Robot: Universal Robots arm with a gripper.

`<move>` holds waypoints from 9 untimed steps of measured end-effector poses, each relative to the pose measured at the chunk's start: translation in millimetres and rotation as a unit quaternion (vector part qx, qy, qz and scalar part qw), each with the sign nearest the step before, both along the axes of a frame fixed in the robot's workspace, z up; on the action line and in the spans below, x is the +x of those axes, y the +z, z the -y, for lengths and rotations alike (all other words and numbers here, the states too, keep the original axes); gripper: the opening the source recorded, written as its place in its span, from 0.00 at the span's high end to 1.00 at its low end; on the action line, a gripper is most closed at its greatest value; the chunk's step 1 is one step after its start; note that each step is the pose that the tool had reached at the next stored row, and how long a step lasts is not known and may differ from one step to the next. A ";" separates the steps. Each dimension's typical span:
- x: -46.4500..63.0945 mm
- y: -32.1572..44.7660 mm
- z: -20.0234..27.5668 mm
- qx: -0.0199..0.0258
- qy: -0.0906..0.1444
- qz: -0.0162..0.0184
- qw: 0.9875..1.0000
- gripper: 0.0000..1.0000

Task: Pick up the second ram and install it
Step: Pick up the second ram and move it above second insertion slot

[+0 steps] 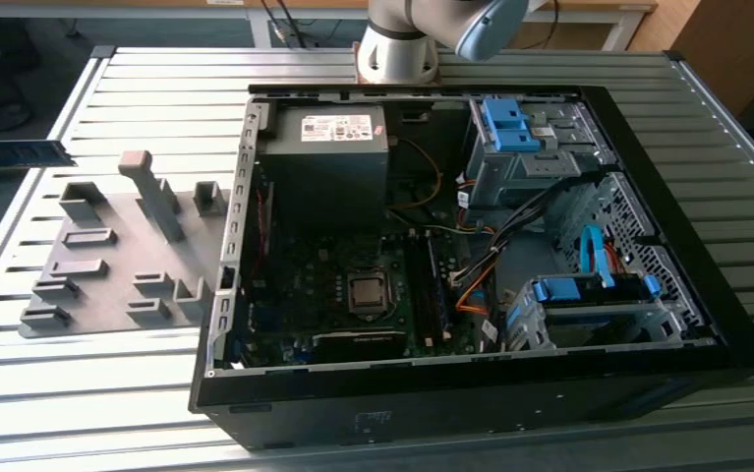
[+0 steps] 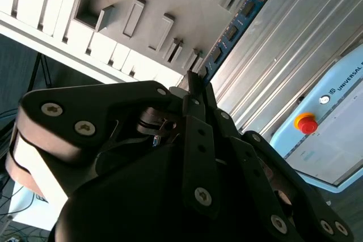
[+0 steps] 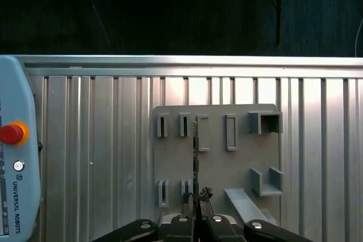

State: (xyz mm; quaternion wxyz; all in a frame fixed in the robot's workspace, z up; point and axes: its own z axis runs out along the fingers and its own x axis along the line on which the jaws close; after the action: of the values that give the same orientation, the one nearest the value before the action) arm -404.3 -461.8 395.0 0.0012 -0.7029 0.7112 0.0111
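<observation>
The second ram is a thin blue-green strip with black chips, sticking out from between my fingertips. In the first wrist view I see the ram edge-on as a narrow line. My gripper is shut on one end of it. Both wrist views show the gripper held well above the grey holder plate, whose slots lie under the strip. The open computer case lies on the table, its motherboard facing up.
The grey holder plate with raised brackets lies at the exterior view's left of the case. A power supply, blue drive cages and loose cables crowd the case. The arm's base stands behind it. A pendant with a red button lies on the table.
</observation>
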 end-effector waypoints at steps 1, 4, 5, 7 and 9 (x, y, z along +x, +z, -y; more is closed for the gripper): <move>0.0 0.0 0.0 0.000 0.000 0.000 1.000 0.86; 1.6 0.2 0.0 0.000 0.000 0.000 1.000 0.86; 2.6 0.1 0.0 0.000 0.000 0.000 1.000 0.86; 5.3 0.1 0.0 0.000 0.000 0.000 1.000 0.86; 8.8 0.1 0.0 0.000 0.000 0.000 1.000 0.86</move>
State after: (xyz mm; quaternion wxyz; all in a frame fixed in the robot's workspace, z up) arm -395.5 -461.9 395.0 0.0011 -0.7029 0.7112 0.0111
